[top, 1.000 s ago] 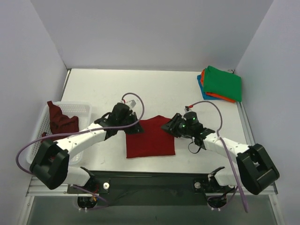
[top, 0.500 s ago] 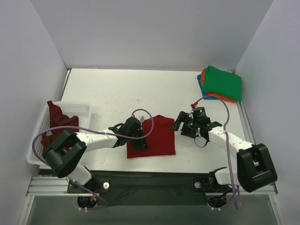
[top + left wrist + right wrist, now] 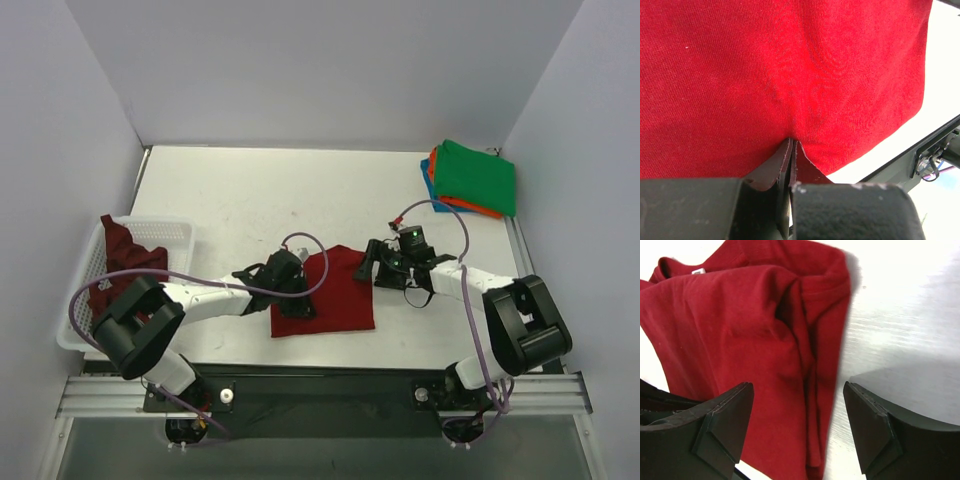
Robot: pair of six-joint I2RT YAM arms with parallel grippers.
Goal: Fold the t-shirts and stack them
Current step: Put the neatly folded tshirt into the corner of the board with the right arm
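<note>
Top external view: a bright red t-shirt (image 3: 325,292) is seen folded into a rough rectangle on the white tabletop (image 3: 250,190), near the front edge and between the two arms. The left claw (image 3: 295,303) is set at the shirt's left side. In the left wrist view its jaws are pressed together, and the puckered edge of the red cloth is clamped between them. The right claw (image 3: 371,262) is held at the shirt's upper right corner. In the right wrist view its jaws are spread apart, one finger seen against the red cloth and the other against bare tabletop, with nothing gripped. The collar end, marked by a small white label (image 3: 698,271), is bunched there in layered folds. A darker maroon t-shirt (image 3: 128,258) is draped in the white mesh basket (image 3: 178,232) at the left edge. At the far right corner a folded stack is placed, with the green t-shirt (image 3: 478,178) on top and the edges of an orange t-shirt (image 3: 433,163) and a blue t-shirt (image 3: 425,178) showing beneath.
</note>
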